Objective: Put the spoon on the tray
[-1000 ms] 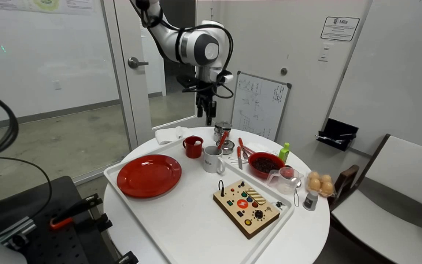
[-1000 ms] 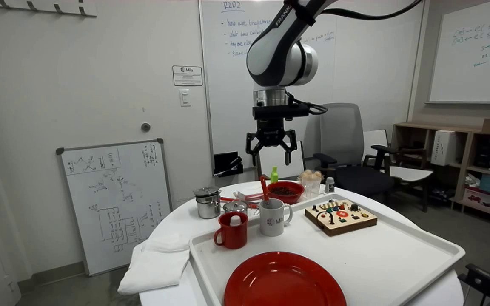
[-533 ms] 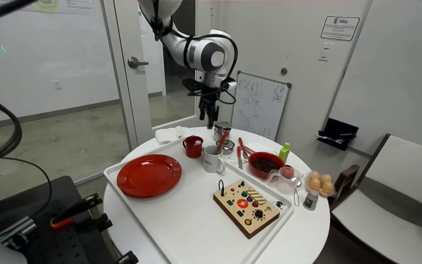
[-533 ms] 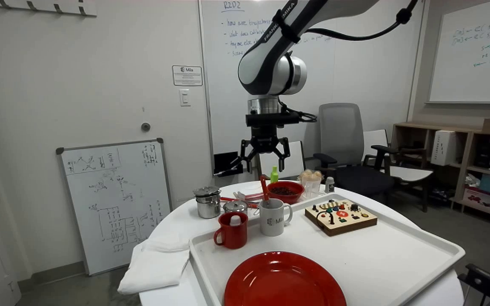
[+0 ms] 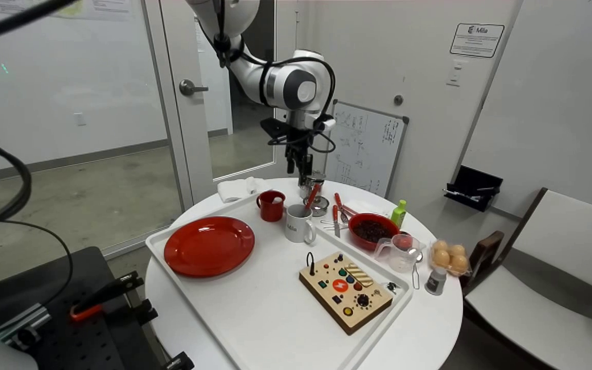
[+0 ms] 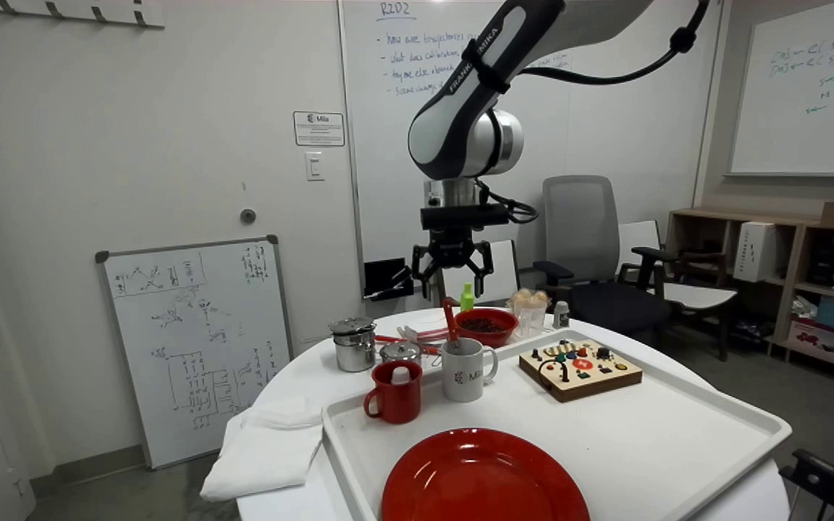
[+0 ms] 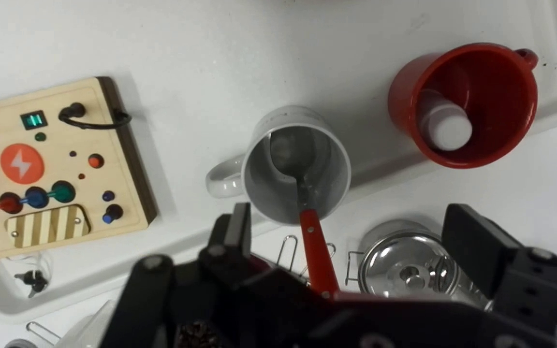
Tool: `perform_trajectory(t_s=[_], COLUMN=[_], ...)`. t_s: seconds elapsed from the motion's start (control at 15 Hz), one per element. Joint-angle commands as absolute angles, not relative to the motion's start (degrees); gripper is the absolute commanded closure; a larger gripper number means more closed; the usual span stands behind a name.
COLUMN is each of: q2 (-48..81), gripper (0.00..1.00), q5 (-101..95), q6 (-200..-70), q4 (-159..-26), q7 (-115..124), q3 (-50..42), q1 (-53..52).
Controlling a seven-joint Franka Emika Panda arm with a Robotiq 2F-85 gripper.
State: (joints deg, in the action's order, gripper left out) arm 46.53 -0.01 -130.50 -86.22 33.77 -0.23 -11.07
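Note:
The spoon has a red handle [image 7: 316, 251] and a metal bowl. It leans inside a white mug [image 7: 224, 181] on the large white tray [image 7: 186, 63]. In both exterior views its red handle [image 5: 313, 196] [image 6: 450, 320] sticks up out of the mug [image 5: 296, 229] [image 6: 462, 381]. The tray shows in both exterior views too [image 5: 255, 313] [image 6: 649, 449]. My gripper [image 5: 297, 177] [image 6: 452, 291] is open and empty, near and above the handle's top. In the wrist view the handle lies between the fingers [image 7: 348, 220], nearer the left one. The gripper body hides the handle's end.
A red cup [image 7: 481, 106] stands beside the mug. A metal pot [image 7: 409, 270] is close to the right finger. A wooden board with knobs [image 5: 345, 290] and a red plate [image 5: 208, 246] lie on the tray. A red bowl [image 5: 373, 230] and cutlery [image 5: 336, 218] are beyond the rim.
My gripper has come down toward the mug and spoon, staying open. It has shifted slightly right in an exterior view. The spoon, mug and tray have not moved.

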Motion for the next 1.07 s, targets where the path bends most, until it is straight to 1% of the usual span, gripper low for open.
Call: perform_trajectory(t_s=[0.0,0.4,0.8,1.0], q2=[49.9,53.8,54.8,54.5], gripper=[0.0,0.0,0.0,0.0], q5=[-0.1,-2.0,-3.7,-5.0], q6=[-135.1,-143.8,-147.6,-147.3], q4=[-83.2,-81.4,-81.6,-82.2], q7=[34.2,36.4,40.2,41.9], q3=[-2.3,-6.2,-11.4,-13.4], q1=[-12.5,-16.4,-19.8,-20.5])
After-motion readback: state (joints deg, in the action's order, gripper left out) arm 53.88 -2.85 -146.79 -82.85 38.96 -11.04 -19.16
